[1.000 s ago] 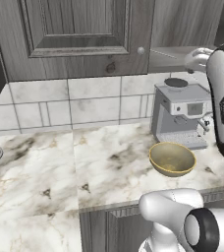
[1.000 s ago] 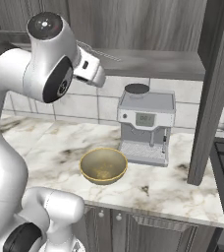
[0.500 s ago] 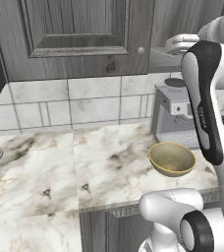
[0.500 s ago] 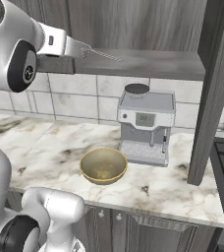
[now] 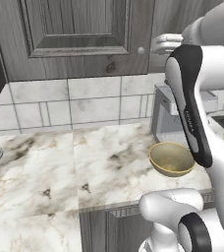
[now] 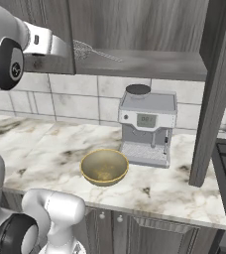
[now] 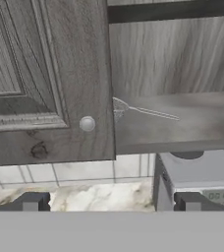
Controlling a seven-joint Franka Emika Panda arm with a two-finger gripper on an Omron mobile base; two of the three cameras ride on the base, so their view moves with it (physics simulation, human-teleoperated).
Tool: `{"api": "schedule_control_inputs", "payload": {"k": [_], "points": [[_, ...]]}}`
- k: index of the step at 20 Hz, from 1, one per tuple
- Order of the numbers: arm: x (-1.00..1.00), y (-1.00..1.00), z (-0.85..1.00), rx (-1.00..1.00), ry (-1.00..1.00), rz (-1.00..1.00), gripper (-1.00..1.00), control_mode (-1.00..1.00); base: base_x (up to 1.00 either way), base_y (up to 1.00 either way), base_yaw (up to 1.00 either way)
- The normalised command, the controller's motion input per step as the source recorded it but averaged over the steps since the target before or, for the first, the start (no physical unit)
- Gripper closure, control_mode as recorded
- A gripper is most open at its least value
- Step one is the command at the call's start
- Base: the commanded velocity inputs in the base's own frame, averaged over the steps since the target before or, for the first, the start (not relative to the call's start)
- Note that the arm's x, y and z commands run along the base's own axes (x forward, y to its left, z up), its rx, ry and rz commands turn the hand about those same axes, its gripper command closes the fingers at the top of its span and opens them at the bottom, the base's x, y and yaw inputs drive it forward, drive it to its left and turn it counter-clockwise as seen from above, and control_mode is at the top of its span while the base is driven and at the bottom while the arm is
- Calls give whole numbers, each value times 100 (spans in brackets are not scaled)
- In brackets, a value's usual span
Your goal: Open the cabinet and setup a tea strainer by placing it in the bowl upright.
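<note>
Left door: the cabinet (image 7: 45, 78) keeps its left raised-panel door closed, round silver knob (image 7: 87, 123) near the lower right corner of that door. Its edge hides the left part of the strainer's mesh in the hand view.
Strainer, place: the tea strainer (image 7: 120, 109) lies on the bottom shelf (image 7: 182, 123) of the open right half, mesh cup just behind the closed door's edge, thin wire handle running right along the shelf. In the right base view it sits (image 6: 85, 48) just right of the arm's hand.
Strainer, handling: judged light and springy; fine mesh likely dents if squeezed, thin wire likely slips and twists between flat pads. Lying low on the shelf, it leaves little to get under.
Strainer, where to take hold: best guess is the rim of the mesh cup or the handle root next to it, stiffer than the mesh and close to the weight. The far handle end would let the cup swing.
Pincer: gripper (image 7: 111, 202) spread wide, dark tips well apart, nothing between them, facing the cabinet from short of the shelf.
Bowl: the bowl (image 6: 104, 166) stands empty on the marble counter (image 6: 45, 144), below the shelf, just left of the coffee machine (image 6: 146, 127).
Open door: swung out at right (image 6: 216, 84), clear of the shelf front.
</note>
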Motion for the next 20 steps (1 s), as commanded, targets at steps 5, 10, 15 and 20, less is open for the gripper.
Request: {"api": "schedule_control_inputs", "payload": {"k": [5,10,15,20], "points": [[28,27,-9,0,1,-7,-100,-100,0,0,0],[11,0,-1,0,2,-1,-100,-100,0,0,0],[47,6,0,0,0,0,-100,-100,0,0,0],[49,10,0,0,1,0,-100,-100,0,0,0]]}}
